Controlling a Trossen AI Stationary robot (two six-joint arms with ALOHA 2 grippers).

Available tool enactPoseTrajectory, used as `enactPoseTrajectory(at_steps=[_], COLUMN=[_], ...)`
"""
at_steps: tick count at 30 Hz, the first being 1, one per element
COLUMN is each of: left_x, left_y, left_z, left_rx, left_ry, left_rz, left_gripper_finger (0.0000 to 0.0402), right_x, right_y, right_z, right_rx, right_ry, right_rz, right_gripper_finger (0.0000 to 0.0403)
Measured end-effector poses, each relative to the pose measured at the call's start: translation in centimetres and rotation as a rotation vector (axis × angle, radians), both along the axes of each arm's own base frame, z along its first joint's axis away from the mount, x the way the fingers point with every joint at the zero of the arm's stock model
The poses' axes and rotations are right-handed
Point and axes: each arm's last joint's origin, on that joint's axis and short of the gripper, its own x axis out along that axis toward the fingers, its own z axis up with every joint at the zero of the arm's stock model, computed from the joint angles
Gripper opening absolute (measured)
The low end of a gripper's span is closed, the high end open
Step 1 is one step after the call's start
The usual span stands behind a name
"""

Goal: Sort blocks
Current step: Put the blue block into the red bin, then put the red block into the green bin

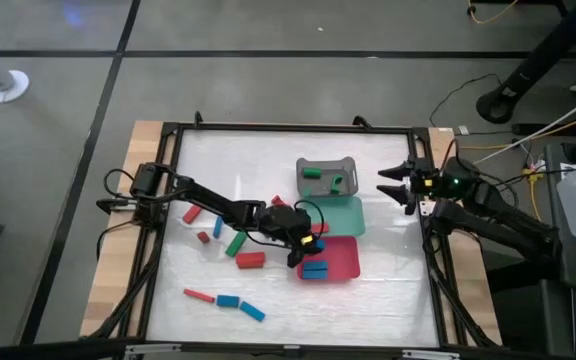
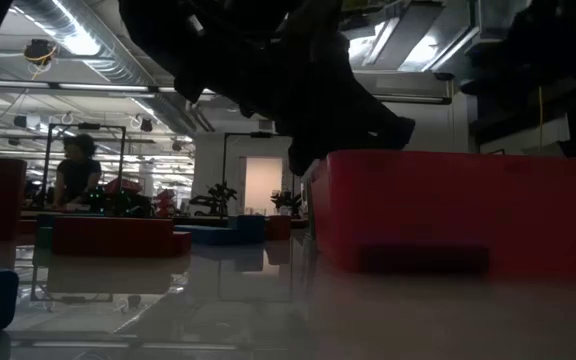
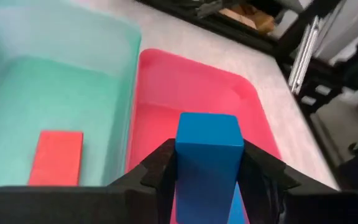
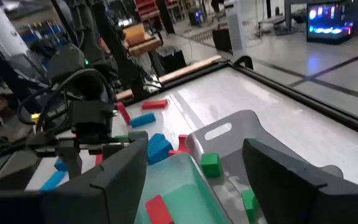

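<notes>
A small blue rectangular plastic block (image 3: 207, 158) stands clamped upright between the dark fingers of the left claw (image 3: 207, 180), just above the shallow red plastic tray (image 3: 194, 93), where another blue block (image 1: 315, 269) already lies. Its faces look smooth and square-edged, so the grip seems secure. The teal plastic tray (image 3: 61, 74) beside it holds 1 flat red block (image 3: 56, 157), and the grey plastic tray (image 1: 326, 176) holds 3 green blocks (image 1: 312, 173). Sorting looks under halfway: about 8 loose blocks (image 1: 250, 260) in red, blue and green are scattered on the white surface (image 1: 268, 160). The right claw (image 1: 396, 186) waits at the surface's right edge, fingers wide apart and empty.
</notes>
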Motion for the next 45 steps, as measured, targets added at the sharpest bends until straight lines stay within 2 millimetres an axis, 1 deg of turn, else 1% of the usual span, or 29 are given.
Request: enactPoseTrajectory(at_steps=[2,6,10,15,19,22,24,28,32,36,39,41,45], left_x=[-0.1,-0.3,-0.3,-0.2,-0.3,-0.3,-0.3,-0.5,-0.5,-0.5,-0.5,-0.6,-1.0], left_y=[0.0,0.1,0.2,0.1,0.2,0.1,0.1,0.1,0.1,0.1,0.2,0.2,0.4], left_z=[-0.2,-0.7,-0.6,-0.4,-0.5,-0.6,-0.6,-0.9,-0.8,-0.5,0.6,1.9,4.4], left_rx=[0.024,0.018,0.017,0.017,0.07,0.142,0.159,0.167,0.173,0.163,0.131,0.112,0.1], left_ry=[0.022,0.082,0.074,0.049,0.053,0.042,0.046,0.081,0.079,0.067,0.02,-0.027,-0.106], left_rz=[0.017,0.065,0.069,0.065,0.043,0.012,0.007,0.018,0.017,0.02,0.038,0.047,0.054], left_gripper_finger=[0.0128,0.0128,0.0128,0.0128,0.0128,0.0132,0.0145,0.0184,0.0221,0.0236,0.0238,0.0239,0.0239], right_x=[-0.4,-0.8,-0.9,-0.6,-0.2,-0.1,0.0,0.2,0.2,0.2,0.2,0.2,0.2], right_y=[0.2,0.5,0.5,0.4,0.4,0.3,0.3,0.2,0.2,0.2,0.2,0.2,0.1], right_z=[-0.6,-1.7,-2.8,-4.5,-6.2,-6.8,-6.8,-6.3,-6.2,-6.2,-6.2,-6.0,-5.1], right_rx=[0.014,0.044,0.067,0.087,0.112,0.118,0.112,0.081,0.102,0.123,0.121,0.114,0.056], right_ry=[-0.018,-0.051,-0.049,0.003,0.048,0.05,0.03,-0.034,-0.042,-0.044,-0.047,-0.06,-0.151], right_rz=[-0.002,0.003,0.005,0.018,0.068,0.091,0.093,0.095,0.092,0.089,0.088,0.082,0.064], right_gripper_finger=[0.0264,0.0264,0.0264,0.0264,0.0264,0.0264,0.0264,0.0264,0.0264,0.0264,0.0264,0.0264,0.0264])
